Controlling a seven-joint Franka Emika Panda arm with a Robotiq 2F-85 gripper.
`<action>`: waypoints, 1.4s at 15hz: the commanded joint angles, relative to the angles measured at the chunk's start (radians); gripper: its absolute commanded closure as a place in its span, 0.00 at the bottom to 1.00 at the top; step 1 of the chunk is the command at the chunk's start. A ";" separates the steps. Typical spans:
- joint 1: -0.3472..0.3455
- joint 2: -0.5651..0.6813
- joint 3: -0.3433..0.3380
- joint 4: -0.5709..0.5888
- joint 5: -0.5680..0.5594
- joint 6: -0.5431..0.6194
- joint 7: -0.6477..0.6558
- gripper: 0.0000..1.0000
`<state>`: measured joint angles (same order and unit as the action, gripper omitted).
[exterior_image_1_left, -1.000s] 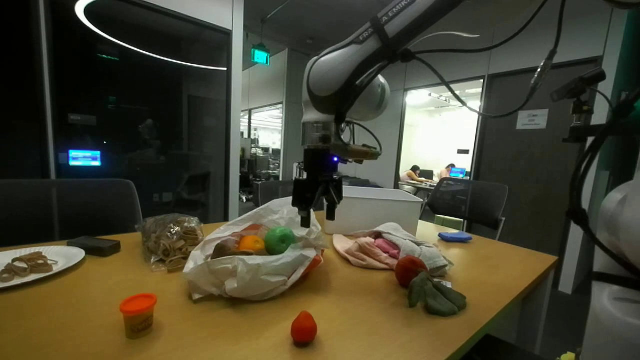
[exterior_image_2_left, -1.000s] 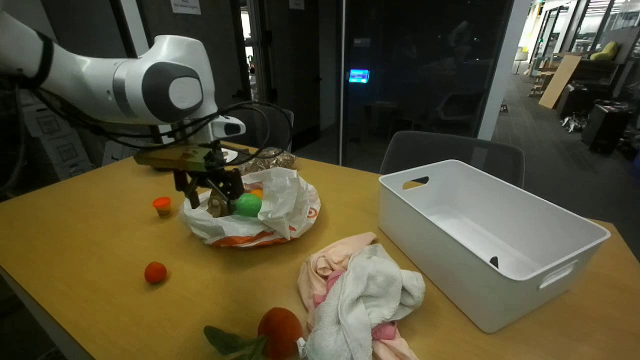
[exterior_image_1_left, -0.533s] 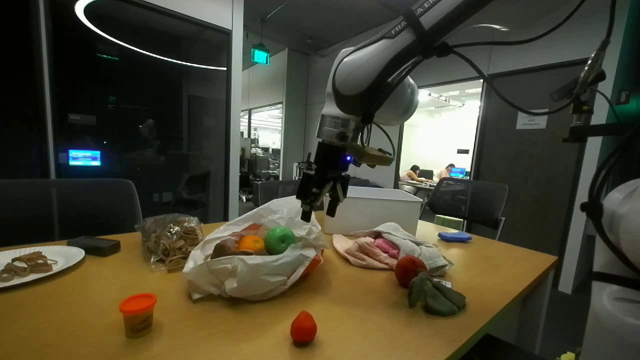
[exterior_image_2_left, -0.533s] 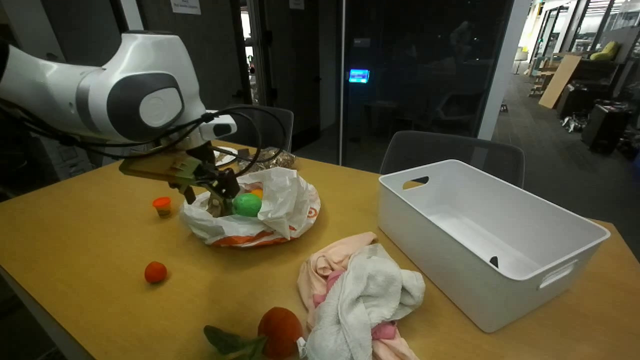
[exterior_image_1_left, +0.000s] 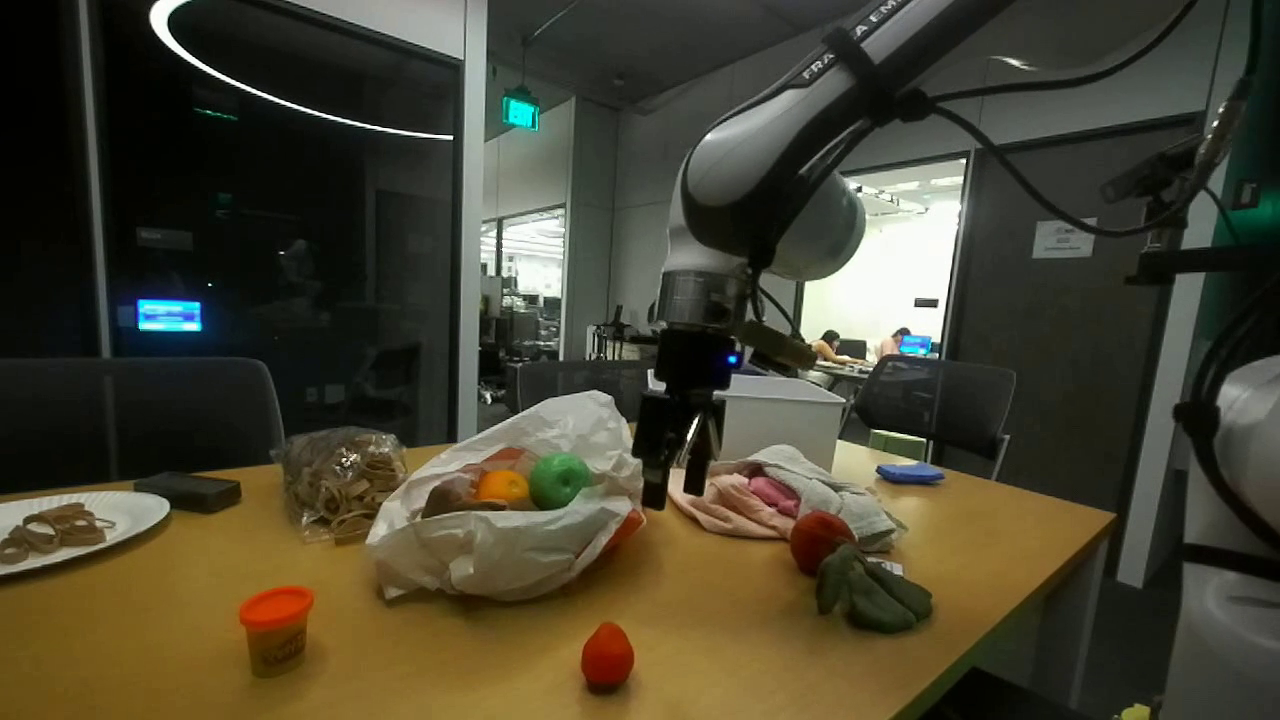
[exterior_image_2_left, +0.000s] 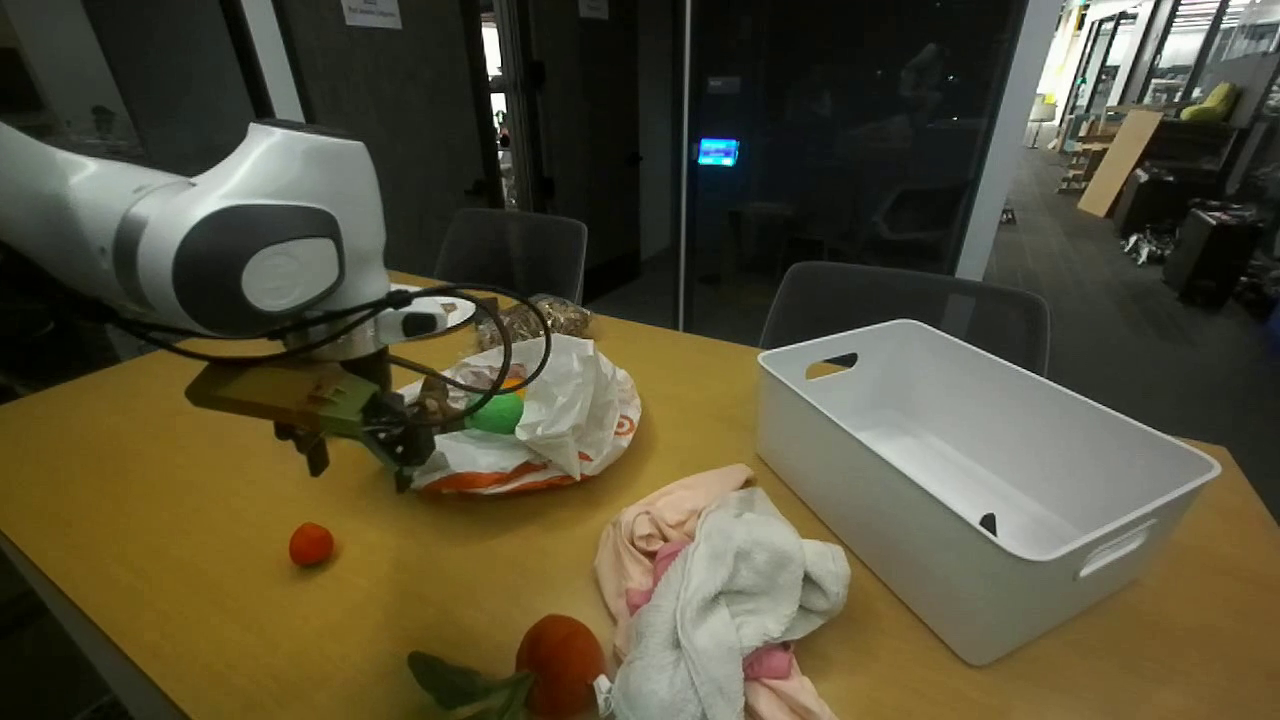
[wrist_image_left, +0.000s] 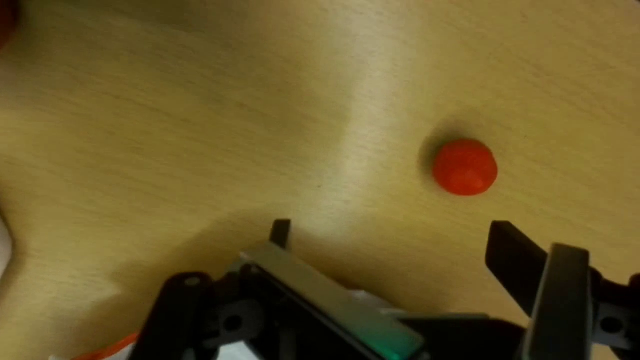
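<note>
My gripper (exterior_image_1_left: 675, 493) stands open above the table beside the white plastic bag (exterior_image_1_left: 470, 555), with nothing between its fingers. In the wrist view the gripper (wrist_image_left: 390, 229) has its fingertips wide apart, and a small red-orange fruit (wrist_image_left: 465, 167) lies on the table beyond them. That fruit (exterior_image_2_left: 311, 545) shows in both exterior views, apart from the gripper. Inside the bag sit a green fruit (exterior_image_1_left: 560, 481), an orange one (exterior_image_1_left: 503, 487) and something brown (exterior_image_1_left: 450, 496). An exterior view has the gripper (exterior_image_2_left: 360, 475) overlapping the bag's near edge; touching cannot be told.
A red fruit (exterior_image_1_left: 820, 542) with dark green leaves (exterior_image_1_left: 870, 592) lies by crumpled towels (exterior_image_2_left: 720, 590). A white bin (exterior_image_2_left: 870, 480) stands beyond them. The orange-lidded tub (exterior_image_1_left: 276, 632), a bag of brown bands (exterior_image_1_left: 342, 485) and a paper plate (exterior_image_1_left: 110, 530) are also on the table.
The open gripper has moved from above the bag to beside it and come lower. In an exterior view the arm now hides the orange-lidded tub. The objects on the table have not moved.
</note>
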<state>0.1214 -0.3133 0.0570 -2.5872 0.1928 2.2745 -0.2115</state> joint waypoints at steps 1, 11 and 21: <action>0.061 -0.132 -0.033 -0.104 0.108 -0.018 -0.115 0.00; 0.241 -0.026 0.032 -0.173 0.213 0.334 -0.169 0.00; 0.252 0.202 0.074 -0.173 0.195 0.567 -0.170 0.00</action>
<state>0.3780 -0.1590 0.1182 -2.7611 0.3910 2.7705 -0.3732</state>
